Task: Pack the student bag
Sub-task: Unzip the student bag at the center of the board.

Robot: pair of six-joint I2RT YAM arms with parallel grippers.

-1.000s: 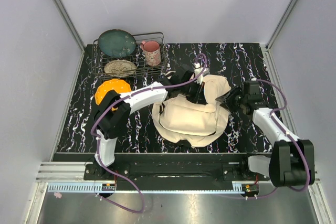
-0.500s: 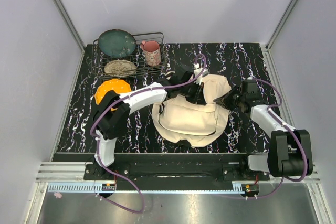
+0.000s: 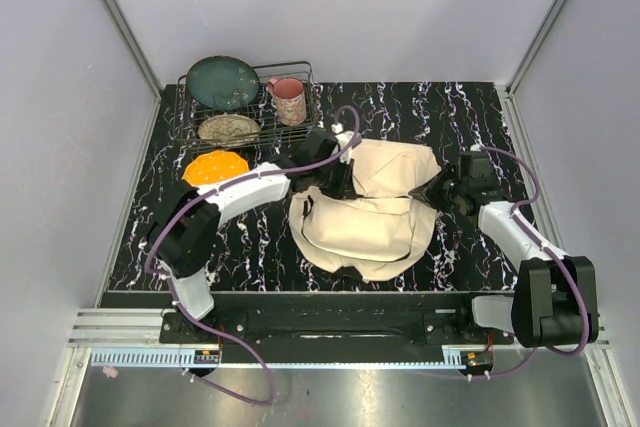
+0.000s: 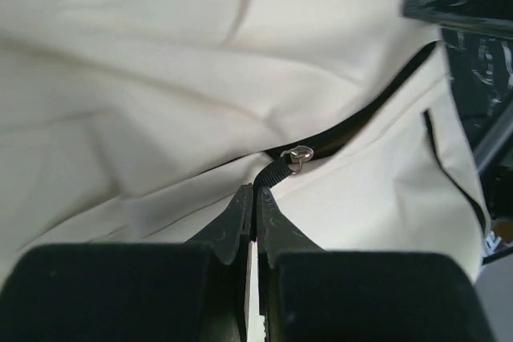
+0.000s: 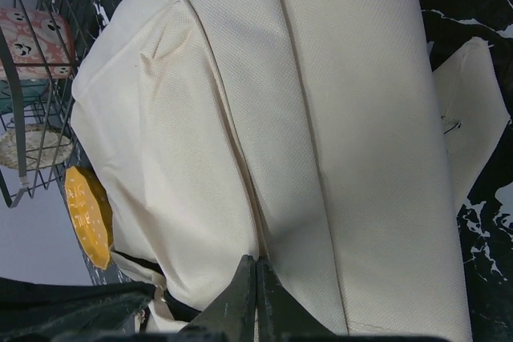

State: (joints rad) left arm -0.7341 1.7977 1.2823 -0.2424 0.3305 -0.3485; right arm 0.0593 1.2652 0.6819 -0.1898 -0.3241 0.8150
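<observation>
We log student bag lying flat, long axis left–right, flap toward the far side. We see left end effector clamped on zip tab, right end effector closed at the bag's right edge.

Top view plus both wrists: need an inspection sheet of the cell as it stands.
Surface: black, white-veined table top.
Job's things: student bag, cream, lying mid-table.
Clutter: wire rack far left, holding green plate, pink mug and beige dish; orange plate on the table in front of it.
Grippers: left gripper shut on black zip tab; right gripper shut at the bag's right edge, pinch unclear.
Cables: purple cable looping above the left wrist, another along the right arm.
Surroundings: pale walls, aluminium frame posts; nothing else seen.
</observation>
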